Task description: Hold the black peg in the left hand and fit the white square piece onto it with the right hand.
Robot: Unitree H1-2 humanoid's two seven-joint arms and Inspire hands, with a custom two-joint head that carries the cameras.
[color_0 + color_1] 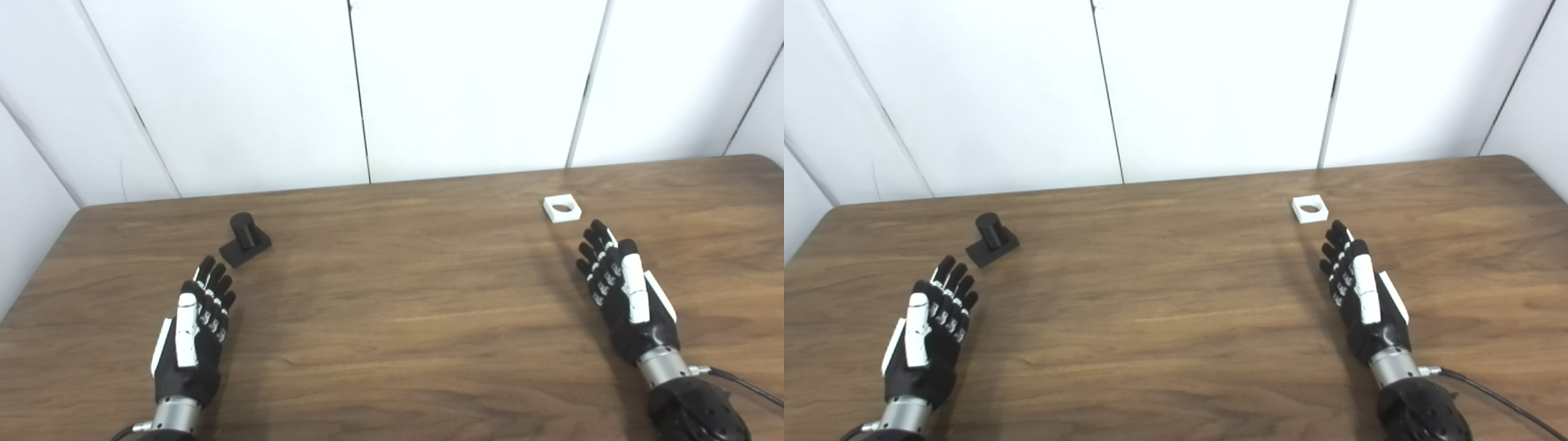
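The black peg (245, 238), a short cylinder upright on a square black base, stands on the wooden table (398, 294) at the left. My left hand (196, 324) lies just below it, open, fingers stretched toward the base and a small gap short of it. The white square piece (561, 207), with a round hole through it, lies flat at the right rear. My right hand (621, 288) is open below it, fingertips pointing at the piece and a little short of it. Neither hand holds anything.
White wall panels (465, 86) rise right behind the table's far edge. A black cable (744, 383) trails from my right wrist toward the picture's right edge. Bare wood stretches between the two hands.
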